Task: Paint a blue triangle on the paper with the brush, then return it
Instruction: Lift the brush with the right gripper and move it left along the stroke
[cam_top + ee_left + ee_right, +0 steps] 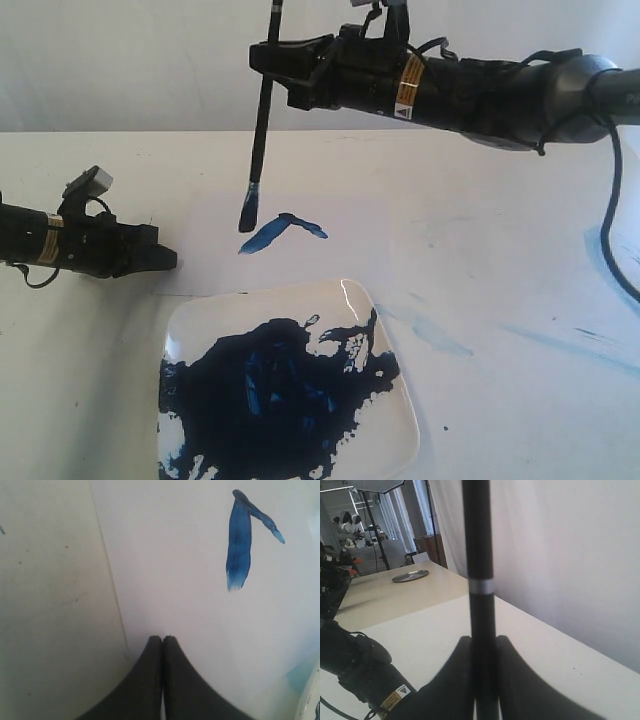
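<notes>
Right hand (264, 55): raised high above the far part of the paper, reaching in from the right; fingers pinched on the brush's upper handle, as the right wrist view (482, 642) confirmed.
Brush (262, 120): black handle, nearly upright, leaning slightly, bristles downward; a silver band (481, 586) circled the handle beyond the fingers.
Bristles (247, 213): stained blue, hanging just beside the left end of the strokes; contact with the sheet could not be told.
Strokes (283, 232): two blue marks on the paper, one long and broad, one short and thin, joined at one end in an open angle; no closed triangle. Also seen in the left wrist view (239, 545).
Paper (330, 195): pale sheet lying flat on the tabletop beyond the plate, its left edge visible beside the left hand (175, 580).
Left hand (165, 260): low at the paper's left edge, fingers pressed together, holding nothing (162, 639); well apart from the strokes.
Plate (398, 425): white, square, glossy, nearest the camera.
Puddle (270, 385): dark blue paint covering most of the plate.
Smears (440, 337): pale blue, on the tabletop right of the plate.
Tabletop (500, 200): white, carrying paper and plate.
</notes>
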Available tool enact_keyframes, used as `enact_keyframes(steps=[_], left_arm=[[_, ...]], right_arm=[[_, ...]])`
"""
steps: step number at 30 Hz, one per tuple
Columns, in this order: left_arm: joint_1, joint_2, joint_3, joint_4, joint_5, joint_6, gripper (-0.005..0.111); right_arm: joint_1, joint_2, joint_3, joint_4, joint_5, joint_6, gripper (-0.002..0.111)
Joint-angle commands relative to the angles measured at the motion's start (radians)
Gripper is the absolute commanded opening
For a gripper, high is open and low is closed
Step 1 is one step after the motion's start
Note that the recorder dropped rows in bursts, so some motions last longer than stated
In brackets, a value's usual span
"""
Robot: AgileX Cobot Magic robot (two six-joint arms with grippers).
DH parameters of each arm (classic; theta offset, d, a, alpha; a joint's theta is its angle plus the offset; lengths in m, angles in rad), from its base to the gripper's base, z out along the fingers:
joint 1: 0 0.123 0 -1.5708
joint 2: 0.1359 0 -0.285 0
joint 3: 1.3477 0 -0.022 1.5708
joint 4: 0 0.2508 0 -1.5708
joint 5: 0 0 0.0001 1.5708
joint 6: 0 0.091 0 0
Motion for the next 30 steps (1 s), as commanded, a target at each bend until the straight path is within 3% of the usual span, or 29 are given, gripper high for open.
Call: enact_keyframes(steps=[1, 15, 30], left_arm=[[0.002, 0.012, 0.003, 0.024, 0.028, -0.002, 0.0], [0.002, 0.012, 0.003, 0.024, 0.032, 0.001, 0.0], [0.002, 0.012, 0.003, 0.024, 0.032, 0.001, 0.0]], right_arm=[[-0.002, 0.027, -0.001, 0.038, 0.016, 0.006, 0.0], [0.046, 0.122, -0.001, 0.247, 0.023, -0.257, 0.0], [0.051, 0.145, -0.001, 0.242, 0.062, -0.253, 0.0]])
